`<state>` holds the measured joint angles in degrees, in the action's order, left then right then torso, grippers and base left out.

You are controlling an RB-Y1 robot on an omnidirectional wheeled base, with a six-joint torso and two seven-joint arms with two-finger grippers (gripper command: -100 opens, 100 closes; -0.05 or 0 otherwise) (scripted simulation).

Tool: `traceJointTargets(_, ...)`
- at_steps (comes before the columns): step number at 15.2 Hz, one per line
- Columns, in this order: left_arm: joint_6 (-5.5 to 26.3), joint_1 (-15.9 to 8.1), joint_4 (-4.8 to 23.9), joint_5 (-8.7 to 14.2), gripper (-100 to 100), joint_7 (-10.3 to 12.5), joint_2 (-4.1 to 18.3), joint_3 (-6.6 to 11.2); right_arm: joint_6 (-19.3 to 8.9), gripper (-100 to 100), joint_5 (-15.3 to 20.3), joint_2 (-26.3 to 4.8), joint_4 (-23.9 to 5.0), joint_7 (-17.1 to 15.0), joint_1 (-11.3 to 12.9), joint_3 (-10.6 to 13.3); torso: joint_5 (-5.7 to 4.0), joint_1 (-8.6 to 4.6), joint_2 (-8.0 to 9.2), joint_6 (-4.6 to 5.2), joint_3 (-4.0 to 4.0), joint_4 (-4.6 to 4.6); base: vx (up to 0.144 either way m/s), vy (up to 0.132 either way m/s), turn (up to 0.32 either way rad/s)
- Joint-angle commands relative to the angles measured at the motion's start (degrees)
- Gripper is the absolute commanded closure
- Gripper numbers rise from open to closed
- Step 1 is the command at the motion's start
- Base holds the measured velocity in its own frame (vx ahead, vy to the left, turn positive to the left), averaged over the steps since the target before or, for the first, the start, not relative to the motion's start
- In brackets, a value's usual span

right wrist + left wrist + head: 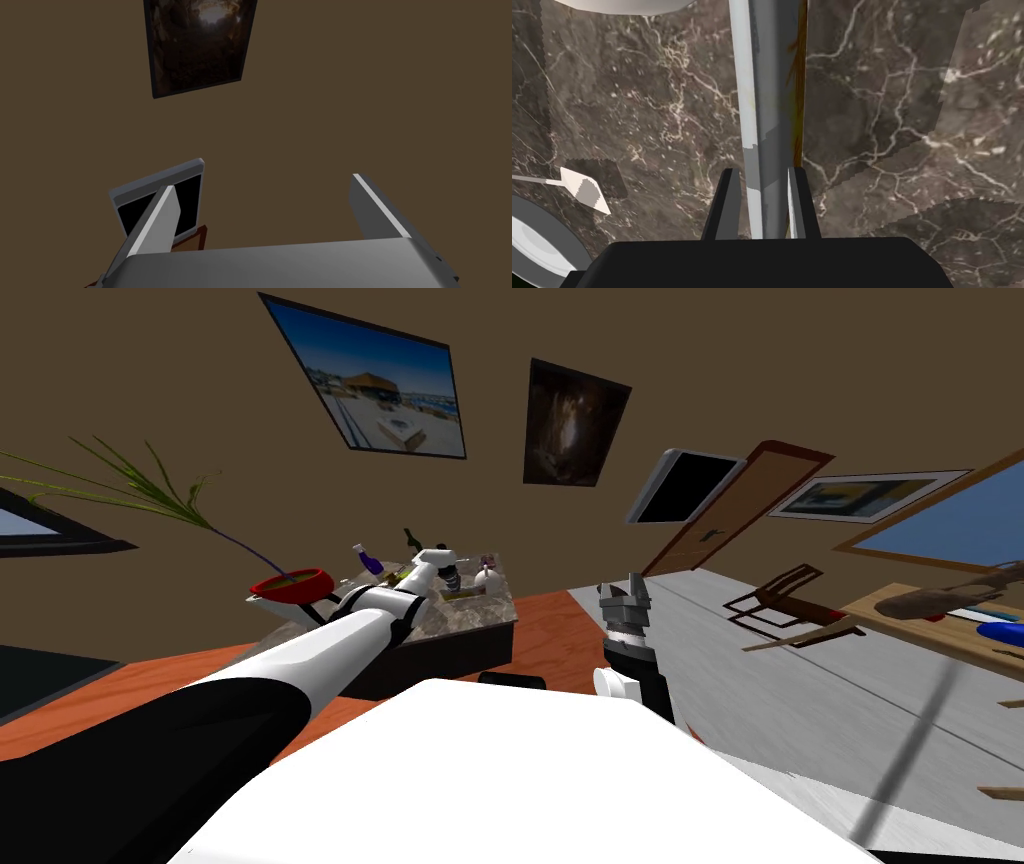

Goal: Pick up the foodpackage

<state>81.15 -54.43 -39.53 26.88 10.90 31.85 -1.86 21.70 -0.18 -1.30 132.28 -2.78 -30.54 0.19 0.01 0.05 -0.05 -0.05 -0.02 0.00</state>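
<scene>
Foodpackage (769, 100), edge-on and cut off, shows us a grey face, orange-brown rim; our left gripper (763, 171) clamps it; right gripper (263, 181) gapes wide.

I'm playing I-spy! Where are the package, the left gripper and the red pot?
package (769, 75): left wrist view, on its grey edge.
left gripper (763, 170): left wrist view, midway between its fingertips, shut on the package.
red pot (295, 592): head view, on its front wall.

Flat, dimmish light, brown walls (180, 388) splaying at the head view's corners, jagged-edged shadows across the marble tabletop (662, 100).
</scene>
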Motion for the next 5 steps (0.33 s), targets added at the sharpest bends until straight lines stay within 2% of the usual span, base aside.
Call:
traceJointTargets(1,1.7,-0.4,-1.7,0.0,100,0.6,-0.5,-0.51,0.0,0,0.0,0.0,0.0,0.0,0.0,0.0,0.0,0.0,0.0,0.0,0.0,0.0,0.028,0.005,0.207)
traceJointTargets(4,4.7,-0.8,-5.4,0.0,100,1.7,-1.9,-1.64,0.0,0,0.0,0.0,0.0,0.0,0.0,0.0,-0.02,0.02,-0.05,-0.03,-0.01,0.03,0.037,0.008,0.203)
traceJointTargets(5,3.9,0.4,-5.6,0.1,100,1.5,-1.2,-1.07,0.0,0,0.0,0.0,0.0,0.0,0.0,0.0,-0.02,0.01,-0.06,-0.02,-0.01,0.03,0.031,0.002,0.087)
